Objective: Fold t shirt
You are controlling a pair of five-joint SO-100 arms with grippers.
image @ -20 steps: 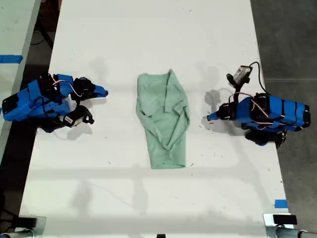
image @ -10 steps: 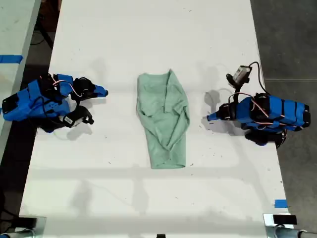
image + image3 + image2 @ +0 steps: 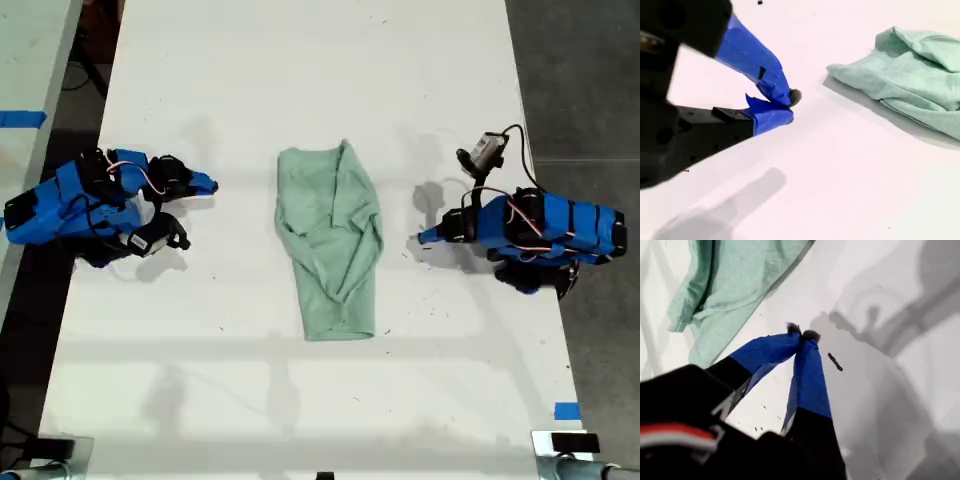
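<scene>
The t shirt [image 3: 330,240] is a pale mint-green, wrinkled, long narrow bundle lying lengthwise in the middle of the white table [image 3: 300,400]. My first gripper [image 3: 422,238] rests on the table at the exterior view's right, a short gap from the shirt's edge. It is shut and holds nothing [image 3: 801,332], with the shirt [image 3: 735,275] just beyond its tips. My second gripper [image 3: 212,185] lies at the exterior view's left, farther from the shirt. It too is shut and empty [image 3: 790,105], and a corner of the shirt [image 3: 910,70] shows ahead of it.
Both blue arms lie low near the table's long edges in the exterior view. A blue tape mark [image 3: 566,411] sits near the exterior view's lower right corner. Dark floor runs along the right edge, and another pale surface with blue tape [image 3: 20,119] stands at the left.
</scene>
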